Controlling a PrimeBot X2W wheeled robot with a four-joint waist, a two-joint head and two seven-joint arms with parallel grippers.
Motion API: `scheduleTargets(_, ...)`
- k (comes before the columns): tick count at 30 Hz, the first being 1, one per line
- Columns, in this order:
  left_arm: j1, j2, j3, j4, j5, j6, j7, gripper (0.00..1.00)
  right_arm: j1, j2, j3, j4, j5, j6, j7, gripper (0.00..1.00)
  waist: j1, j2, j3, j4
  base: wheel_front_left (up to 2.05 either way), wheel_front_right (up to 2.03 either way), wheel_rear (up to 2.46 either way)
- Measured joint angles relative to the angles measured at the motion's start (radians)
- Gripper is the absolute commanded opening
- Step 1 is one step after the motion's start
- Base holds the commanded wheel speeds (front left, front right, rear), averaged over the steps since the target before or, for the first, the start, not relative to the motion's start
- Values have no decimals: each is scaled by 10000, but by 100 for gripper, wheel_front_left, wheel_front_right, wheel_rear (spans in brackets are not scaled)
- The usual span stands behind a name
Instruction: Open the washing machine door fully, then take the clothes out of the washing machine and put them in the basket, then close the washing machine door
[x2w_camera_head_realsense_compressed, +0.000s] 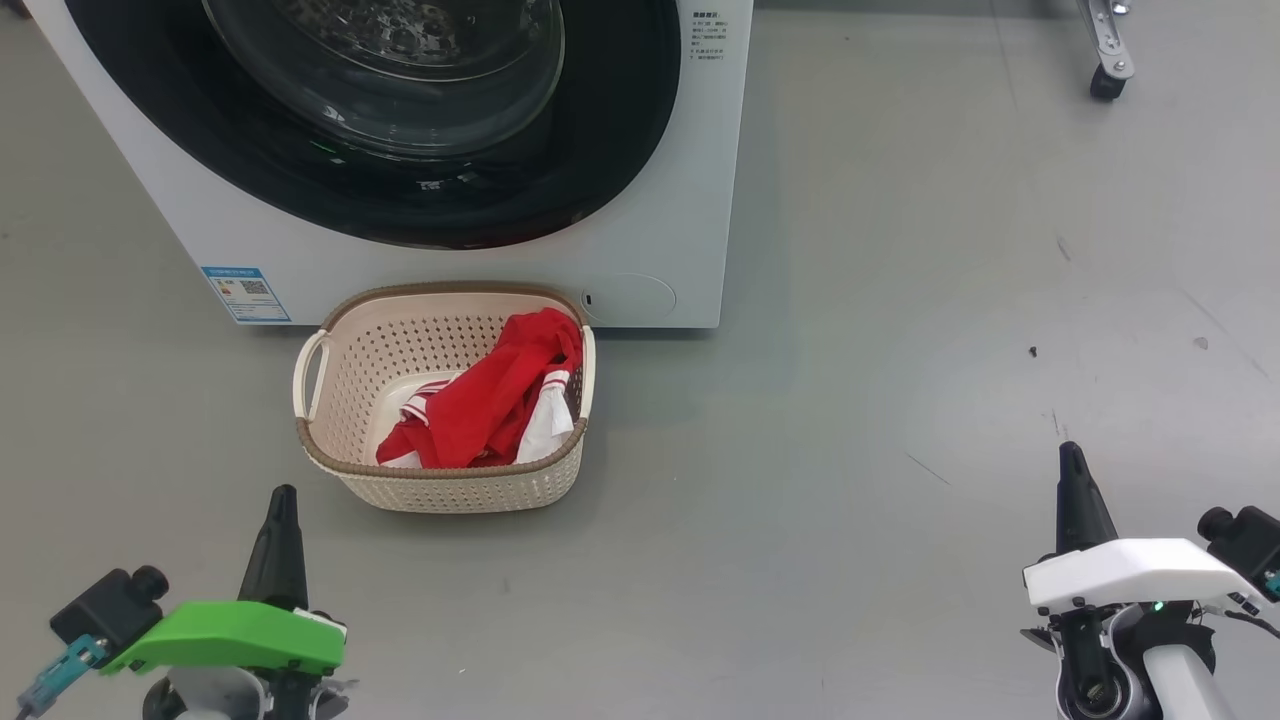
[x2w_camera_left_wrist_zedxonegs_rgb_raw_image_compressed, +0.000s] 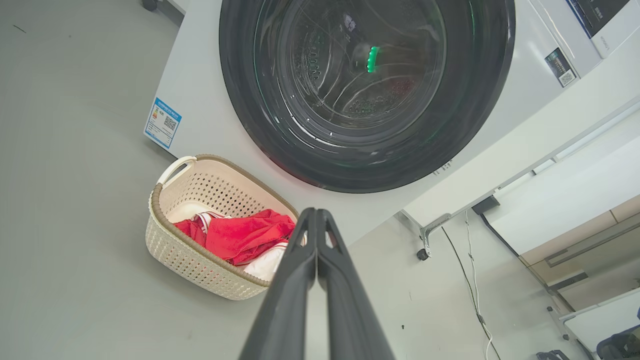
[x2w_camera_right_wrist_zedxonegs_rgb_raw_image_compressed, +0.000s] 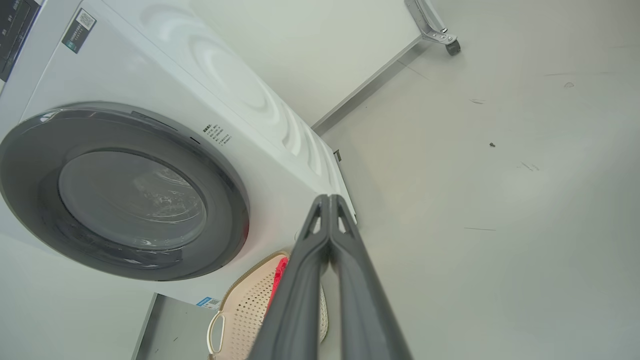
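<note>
The white washing machine (x2w_camera_head_realsense_compressed: 690, 200) fills the top left of the head view, and its black-rimmed door (x2w_camera_head_realsense_compressed: 620, 130) lies flat against the front, closed. On the floor just before the machine stands the cream basket (x2w_camera_head_realsense_compressed: 345, 345) with the red clothes (x2w_camera_head_realsense_compressed: 500, 400) heaped inside. My left gripper (x2w_camera_head_realsense_compressed: 283, 495) is at the lower left, shut and empty, short of the basket's near rim. Far off at the lower right, my right gripper (x2w_camera_head_realsense_compressed: 1072, 452) is also shut and empty. The left wrist view shows the door (x2w_camera_left_wrist_zedxonegs_rgb_raw_image_compressed: 490, 100), the basket (x2w_camera_left_wrist_zedxonegs_rgb_raw_image_compressed: 200, 262) and clothes (x2w_camera_left_wrist_zedxonegs_rgb_raw_image_compressed: 245, 237) behind the shut left gripper (x2w_camera_left_wrist_zedxonegs_rgb_raw_image_compressed: 316, 212).
Grey floor spreads to the right of the machine. A metal leg on a castor (x2w_camera_head_realsense_compressed: 1106, 80) stands at the top right. A cable (x2w_camera_left_wrist_zedxonegs_rgb_raw_image_compressed: 472, 295) runs along the floor beside the machine, near a white cabinet (x2w_camera_left_wrist_zedxonegs_rgb_raw_image_compressed: 575, 200).
</note>
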Motion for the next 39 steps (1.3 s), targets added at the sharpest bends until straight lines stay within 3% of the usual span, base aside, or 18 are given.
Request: scheduleTargets(39, 4, 151, 602, -102, -4805, 0, 1243, 0, -13, -242, -648, 242, 5145, 234, 1235, 0, 0, 0, -540, -104, 0, 0, 0)
